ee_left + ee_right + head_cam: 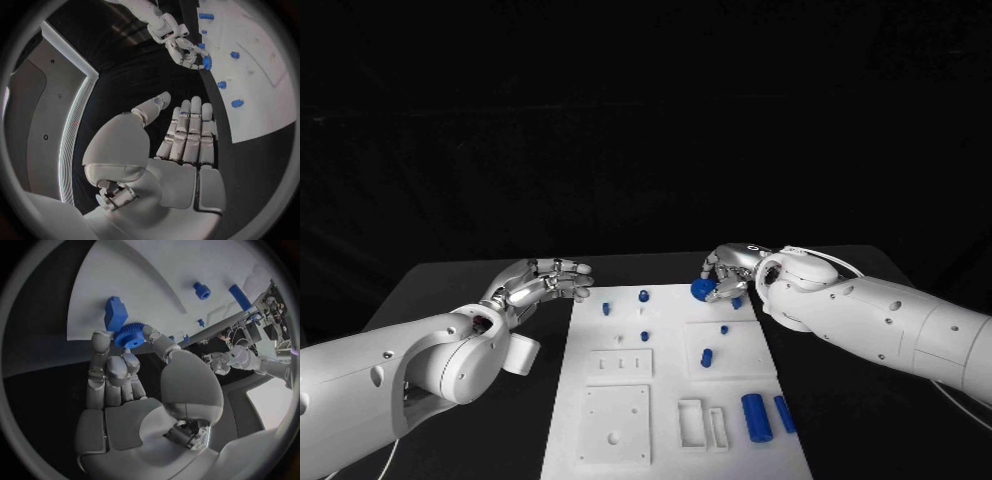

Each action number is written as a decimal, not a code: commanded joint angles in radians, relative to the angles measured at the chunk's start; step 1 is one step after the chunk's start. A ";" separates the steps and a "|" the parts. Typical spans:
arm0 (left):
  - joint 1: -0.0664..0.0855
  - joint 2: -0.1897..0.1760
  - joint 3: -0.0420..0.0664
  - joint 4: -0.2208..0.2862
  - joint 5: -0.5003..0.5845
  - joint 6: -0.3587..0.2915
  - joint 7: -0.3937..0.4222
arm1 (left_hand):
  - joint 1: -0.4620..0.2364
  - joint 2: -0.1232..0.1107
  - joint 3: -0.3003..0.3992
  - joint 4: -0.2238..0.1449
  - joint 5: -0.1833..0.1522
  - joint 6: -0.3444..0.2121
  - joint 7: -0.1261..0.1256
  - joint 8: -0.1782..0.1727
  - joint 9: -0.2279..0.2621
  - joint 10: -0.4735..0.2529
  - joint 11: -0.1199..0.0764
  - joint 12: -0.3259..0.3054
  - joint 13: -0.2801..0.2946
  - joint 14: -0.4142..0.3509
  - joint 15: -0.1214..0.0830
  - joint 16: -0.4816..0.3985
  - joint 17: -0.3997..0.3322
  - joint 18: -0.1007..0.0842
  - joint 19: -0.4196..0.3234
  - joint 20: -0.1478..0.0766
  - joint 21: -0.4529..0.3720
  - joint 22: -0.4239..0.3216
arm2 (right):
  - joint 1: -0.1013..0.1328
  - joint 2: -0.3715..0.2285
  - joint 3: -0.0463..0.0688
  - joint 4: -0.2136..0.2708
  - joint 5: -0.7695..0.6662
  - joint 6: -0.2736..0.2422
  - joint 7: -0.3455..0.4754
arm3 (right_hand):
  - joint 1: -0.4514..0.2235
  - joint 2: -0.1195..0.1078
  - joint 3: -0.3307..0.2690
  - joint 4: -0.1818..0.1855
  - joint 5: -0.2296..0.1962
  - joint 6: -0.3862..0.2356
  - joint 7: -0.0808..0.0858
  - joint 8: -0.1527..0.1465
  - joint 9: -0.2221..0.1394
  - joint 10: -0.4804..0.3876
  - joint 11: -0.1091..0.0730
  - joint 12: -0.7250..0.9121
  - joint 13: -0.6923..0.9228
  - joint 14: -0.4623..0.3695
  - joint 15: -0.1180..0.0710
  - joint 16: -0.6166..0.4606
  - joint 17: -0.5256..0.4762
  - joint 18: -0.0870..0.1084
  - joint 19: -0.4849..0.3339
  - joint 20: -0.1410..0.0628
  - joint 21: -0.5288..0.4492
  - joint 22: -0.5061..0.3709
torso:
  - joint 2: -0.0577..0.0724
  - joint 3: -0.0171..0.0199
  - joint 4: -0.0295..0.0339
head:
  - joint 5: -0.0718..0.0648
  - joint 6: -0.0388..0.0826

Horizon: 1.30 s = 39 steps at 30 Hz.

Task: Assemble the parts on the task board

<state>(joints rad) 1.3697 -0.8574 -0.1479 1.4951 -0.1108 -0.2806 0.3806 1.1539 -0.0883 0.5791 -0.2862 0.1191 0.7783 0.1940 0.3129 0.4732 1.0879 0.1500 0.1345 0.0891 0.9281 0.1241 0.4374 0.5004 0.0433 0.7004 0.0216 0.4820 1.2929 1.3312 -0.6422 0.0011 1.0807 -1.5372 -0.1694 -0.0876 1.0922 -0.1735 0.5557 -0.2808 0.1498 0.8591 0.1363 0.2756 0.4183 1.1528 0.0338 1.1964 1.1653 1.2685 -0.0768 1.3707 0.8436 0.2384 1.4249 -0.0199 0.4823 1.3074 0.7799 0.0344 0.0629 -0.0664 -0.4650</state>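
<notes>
The white task board lies in the middle of the black table. My right hand hovers over the board's far right corner and pinches a blue gear between thumb and fingers. A blue block stands on the board just right of the gear. My left hand is off the board's far left corner, fingers straight and together, holding nothing. Small blue pegs stand on the far part of the board. Two blue cylinders lie at its near right.
A square plate with holes and rectangular slots are set into the near half of the board. Black table surface stretches to the left and right of the board.
</notes>
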 commanded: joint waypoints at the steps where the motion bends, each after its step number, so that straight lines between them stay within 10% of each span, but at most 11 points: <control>1: 0.002 0.002 0.001 -0.001 0.002 0.014 0.004 | -0.002 -0.007 -0.005 0.000 -0.006 -0.006 0.000 -0.005 -0.001 -0.002 0.005 -0.004 -0.001 0.000 -0.001 -0.005 0.001 0.017 -0.004 0.001 -0.006 0.001 | -0.006 0.000 -0.004 -0.005 -0.010 0.049 -0.005 | -0.003 0.007 0.010 0.001 -0.008 0.017 0.007 0.002 -0.001 0.002 -0.004 0.002 -0.001 0.001 -0.004 -0.005 0.002 0.023 -0.010 -0.001 0.007 0.025 | 0.001 -0.0006 -0.0009 | 0.000 -0.003; 39: 0.002 0.005 0.001 -0.009 0.002 0.034 -0.019 | -0.004 -0.014 -0.006 -0.001 -0.007 -0.014 0.003 -0.011 -0.003 -0.008 0.009 -0.013 -0.004 -0.004 0.001 -0.011 0.002 0.016 -0.008 0.003 -0.008 0.002 | -0.009 0.005 -0.007 -0.013 0.028 0.144 0.001 | -0.083 0.025 0.089 0.104 0.063 -0.006 -0.004 -0.007 -0.010 -0.006 -0.015 -0.001 0.001 0.012 -0.014 -0.030 0.044 0.023 -0.027 -0.004 0.042 0.023 | 0.000 0.0004 -0.0007 | -0.004 -0.010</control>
<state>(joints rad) 1.3697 -0.8537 -0.1480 1.4839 -0.1109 -0.2642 0.3588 1.1498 -0.0923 0.5792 -0.2862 0.1152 0.7717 0.1948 0.3088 0.4722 1.0844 0.1535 0.1267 0.0864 0.9281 0.1241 0.4297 0.5009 0.0430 0.6968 0.0252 0.4783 1.2933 1.3384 -0.6381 0.0046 1.0686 -1.5000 -0.1085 -0.0819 1.0106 -0.1474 0.6392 -0.1746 0.2158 0.8527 0.1303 0.2659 0.4071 1.1526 0.0194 1.1988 1.1670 1.2768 -0.0848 1.3452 0.8874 0.2388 1.4036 -0.0199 0.5219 1.3074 0.7792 0.0347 0.0616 -0.0696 -0.4763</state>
